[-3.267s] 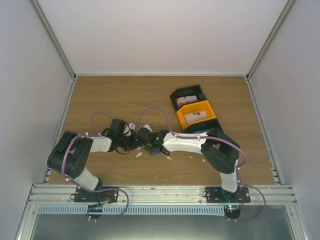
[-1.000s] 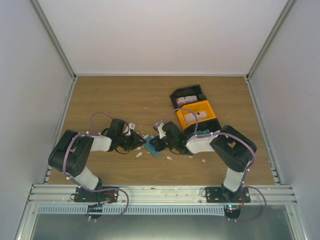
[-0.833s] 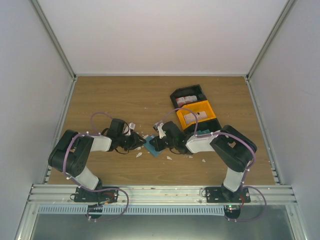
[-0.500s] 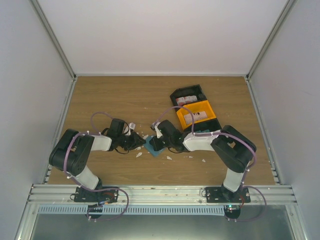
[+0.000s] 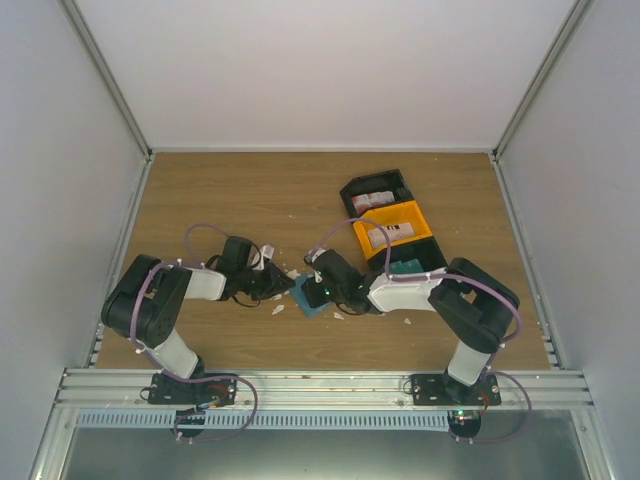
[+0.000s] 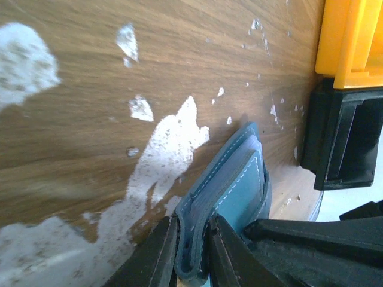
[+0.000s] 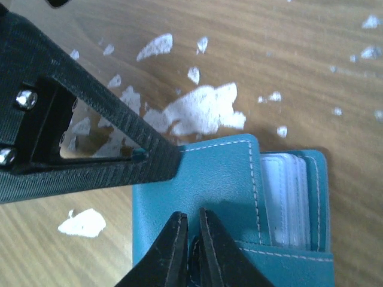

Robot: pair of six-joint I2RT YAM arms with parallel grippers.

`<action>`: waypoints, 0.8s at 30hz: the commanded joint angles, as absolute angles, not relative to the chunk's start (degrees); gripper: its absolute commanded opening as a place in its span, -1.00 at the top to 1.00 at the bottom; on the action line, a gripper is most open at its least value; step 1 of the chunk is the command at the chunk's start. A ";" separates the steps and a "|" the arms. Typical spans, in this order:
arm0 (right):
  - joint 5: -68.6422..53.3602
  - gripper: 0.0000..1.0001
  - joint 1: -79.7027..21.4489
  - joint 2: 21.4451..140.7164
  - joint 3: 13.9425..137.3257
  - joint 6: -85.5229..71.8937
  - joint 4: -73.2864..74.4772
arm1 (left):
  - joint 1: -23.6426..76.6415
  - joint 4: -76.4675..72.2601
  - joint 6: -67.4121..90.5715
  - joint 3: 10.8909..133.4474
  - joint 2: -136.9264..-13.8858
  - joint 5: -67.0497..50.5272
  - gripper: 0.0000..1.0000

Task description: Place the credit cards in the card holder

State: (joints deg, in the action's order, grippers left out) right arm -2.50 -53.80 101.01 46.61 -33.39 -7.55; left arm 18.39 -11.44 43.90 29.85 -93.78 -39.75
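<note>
The card holder [image 6: 230, 197] is clamped edgewise by the left claw [image 6: 191, 242] and steadied on the bench [image 6: 78, 149]; it is also reached by the opening right claw [image 7: 190, 236], probably to be spread open.

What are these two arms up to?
Both arms meet at the blue card holder mid-table. The left gripper clamps one edge of it, and the right gripper parts its fingers at the flap, apparently to open it. The cards lie in the orange bin and black bin behind.
</note>
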 commanded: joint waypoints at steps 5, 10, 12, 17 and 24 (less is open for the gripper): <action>-9.15 0.64 -53.35 100.49 50.65 -32.69 16.38 | 19.36 -10.44 42.60 29.53 -95.76 -36.84 0.64; -8.74 0.52 -52.35 100.29 57.26 -32.51 18.53 | 19.39 -10.86 42.52 29.31 -95.59 -37.71 0.63; -7.23 0.47 -52.13 99.22 58.61 -32.67 19.88 | 19.42 -10.69 42.30 29.43 -95.31 -37.94 0.62; -5.72 0.43 -51.62 96.60 59.22 -32.78 22.29 | 19.45 -10.33 41.94 29.77 -94.80 -38.51 0.59; -7.18 0.46 -51.59 96.02 57.93 -33.39 22.05 | 19.67 -10.40 41.92 29.62 -94.96 -38.41 0.58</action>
State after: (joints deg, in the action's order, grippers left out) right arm -6.57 -51.77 97.25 58.28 -32.95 21.06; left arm 19.51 -12.12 43.18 29.95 -94.26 -40.77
